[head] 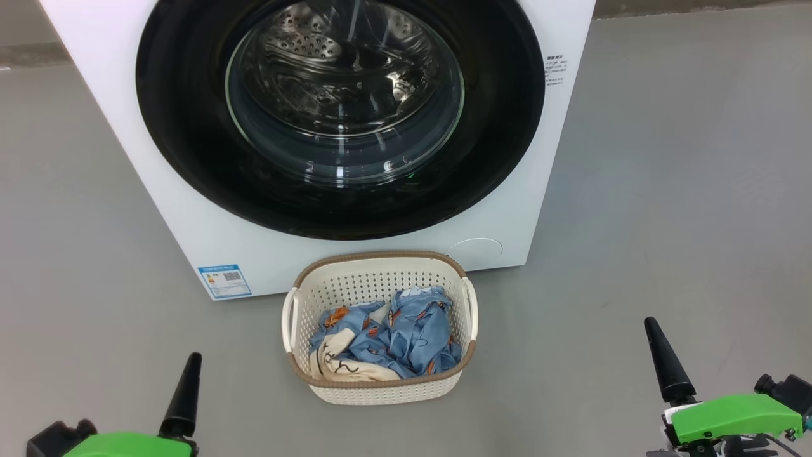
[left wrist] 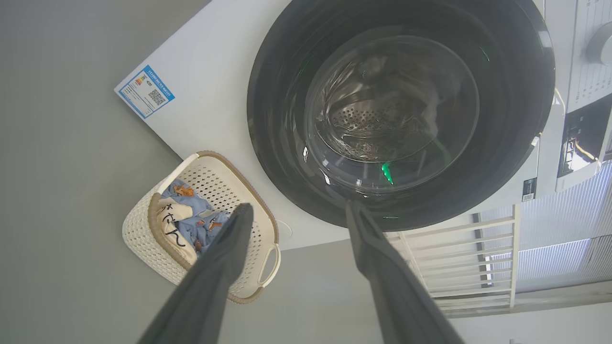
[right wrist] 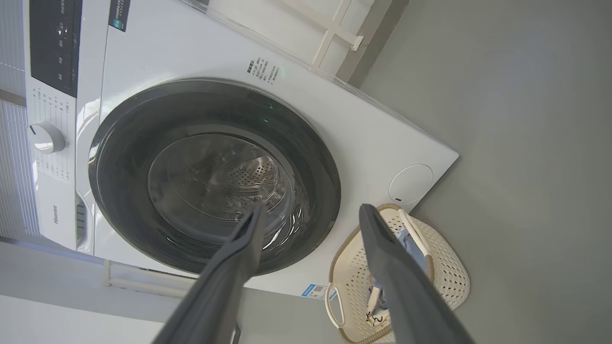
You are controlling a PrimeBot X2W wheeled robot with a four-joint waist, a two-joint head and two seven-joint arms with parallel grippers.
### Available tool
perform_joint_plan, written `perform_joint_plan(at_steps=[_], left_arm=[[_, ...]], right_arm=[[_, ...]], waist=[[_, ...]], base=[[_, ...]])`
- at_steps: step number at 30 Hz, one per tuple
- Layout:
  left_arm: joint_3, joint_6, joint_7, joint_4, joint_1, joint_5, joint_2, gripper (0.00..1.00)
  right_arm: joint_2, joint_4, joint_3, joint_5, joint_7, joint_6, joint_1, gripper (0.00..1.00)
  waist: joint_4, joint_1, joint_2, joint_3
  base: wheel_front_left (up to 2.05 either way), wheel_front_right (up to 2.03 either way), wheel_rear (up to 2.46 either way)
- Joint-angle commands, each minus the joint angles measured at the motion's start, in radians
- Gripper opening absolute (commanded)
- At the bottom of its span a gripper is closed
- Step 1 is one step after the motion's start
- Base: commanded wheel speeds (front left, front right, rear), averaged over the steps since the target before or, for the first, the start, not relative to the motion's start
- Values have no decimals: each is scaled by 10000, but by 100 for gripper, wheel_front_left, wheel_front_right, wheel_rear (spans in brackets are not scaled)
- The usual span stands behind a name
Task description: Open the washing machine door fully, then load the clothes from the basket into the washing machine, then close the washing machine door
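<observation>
Plainly, the job is at its first step: the washing machine door (head: 340,108) sits flush and shut in the front of the washing machine (head: 184,203), its glass bowl showing the steel drum behind it. The basket (head: 379,256) stands on the floor (head: 666,190) just in front of the machine, under the door's lower edge and right of the blue sticker (head: 224,280). The clothes (head: 393,339) lie crumpled inside it below the rim. That spot likely keeps the lift from basket to drum short, but it also puts the basket's far rim close beneath the door. A swinging door should pass above it, though I cannot tell by how much. The left gripper (left wrist: 299,210) and the right gripper (right wrist: 311,210) hang low and near, one at each side of the basket and well apart from it, with bare floor between. On both, the fingers (left wrist: 224,258) are spread wide and hold nothing, which suits a start pose. The wrist views look along them at the door, so either arm has a free line to it. Open floor lies left and right of the machine. No handle or hinge side is plain on the glossy black ring, so which edge to pull is unsure.
</observation>
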Motion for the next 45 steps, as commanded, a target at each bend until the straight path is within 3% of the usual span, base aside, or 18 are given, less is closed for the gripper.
perform_joint_plan(at_steps=[1, 23, 45], left_arm=[[66, -21, -139, -317, -536, 309, 277, 100], [-203, -27, -818, 33, -865, 3799, 774, 100], [-89, -33, -1436, -118, -930, 6398, 1033, 100]], right_arm=[[-166, -277, 139, -331, -124, 6, -550, 100], [-561, -145, 664, -4281, -797, 9, -952, 100], [-635, -103, 893, -6996, -1411, 12, -1324, 100]], waist=[[0, -2, 0, 1], [-33, -2, 0, -14], [-132, -2, 0, 43]], base=[[0, 0, 0], [0, 0, 0], [0, 0, 0]])
